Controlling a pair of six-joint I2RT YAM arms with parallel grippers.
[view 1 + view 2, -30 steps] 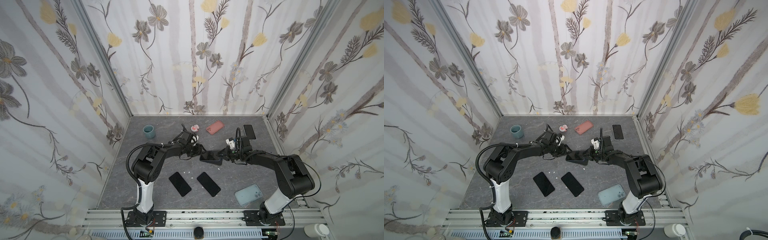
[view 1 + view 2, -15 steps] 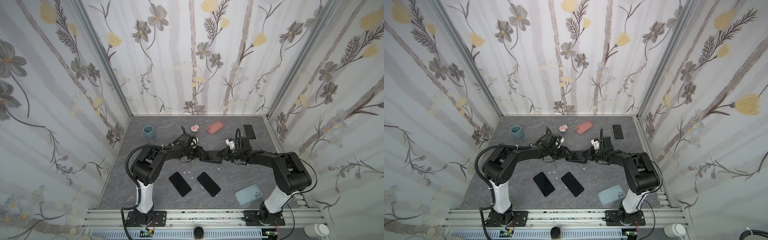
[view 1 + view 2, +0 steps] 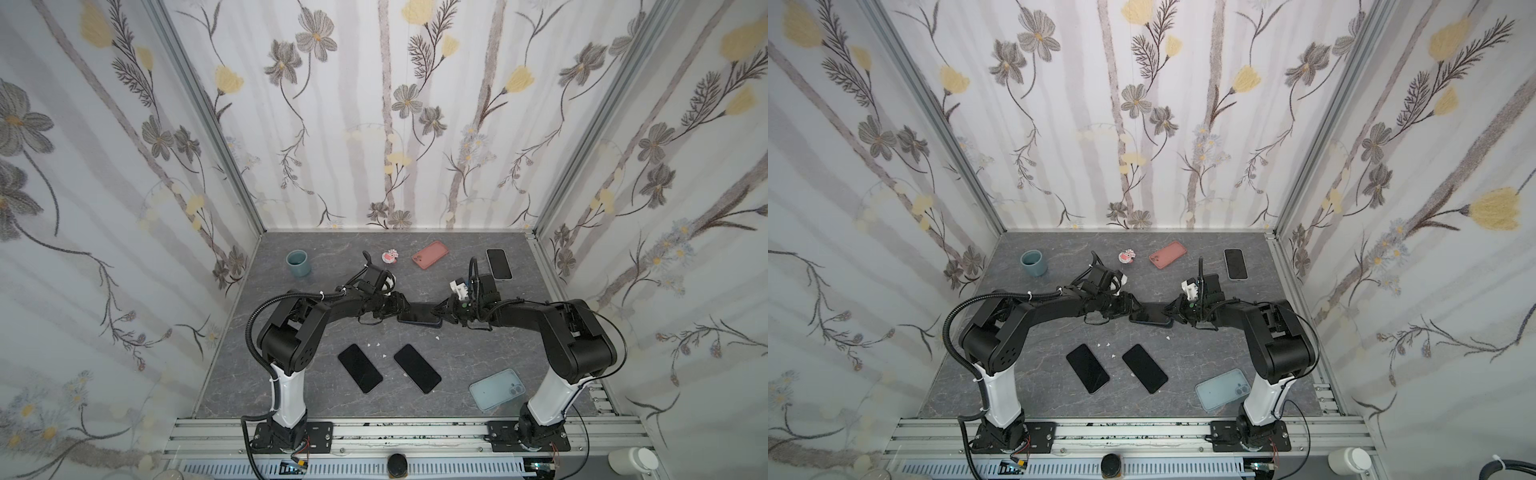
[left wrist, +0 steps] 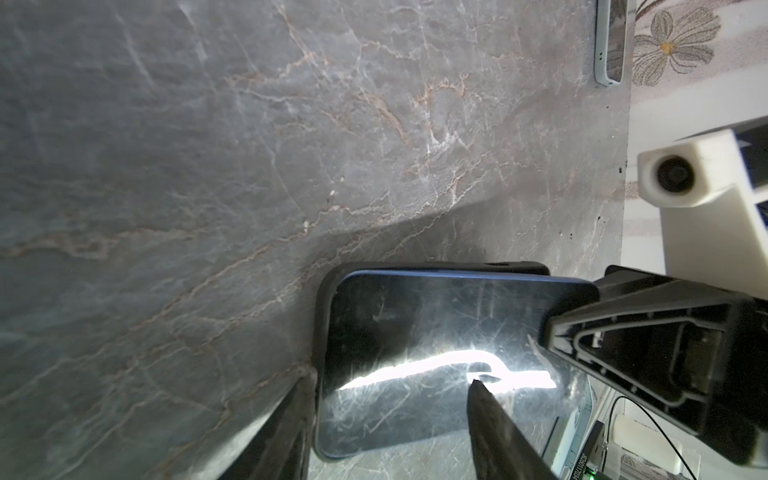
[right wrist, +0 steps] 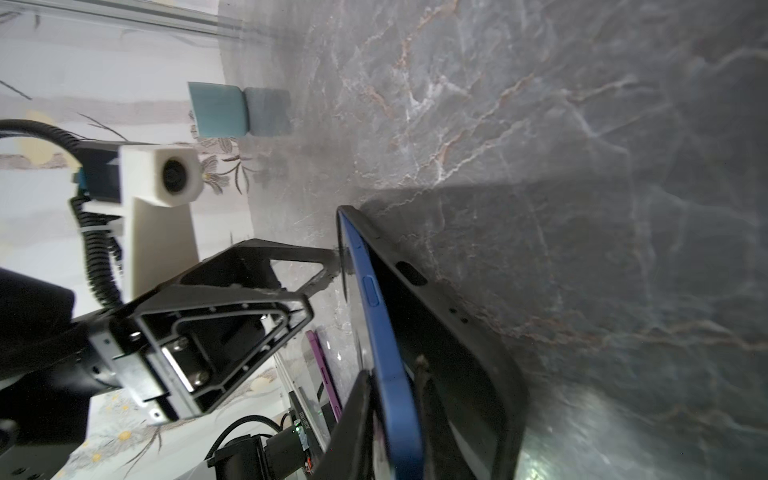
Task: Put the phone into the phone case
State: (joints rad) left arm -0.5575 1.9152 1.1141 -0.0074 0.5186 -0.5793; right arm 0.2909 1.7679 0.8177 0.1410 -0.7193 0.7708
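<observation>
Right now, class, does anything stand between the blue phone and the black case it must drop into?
Yes, apparently: one finger of the right hand sits between the lifted edge of the blue phone and the black case, so that side cannot seat yet.

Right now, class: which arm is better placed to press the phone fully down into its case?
Probably left: the left gripper sits over the phone screen; the right gripper straddles its raised edge, not yet in the case.
</observation>
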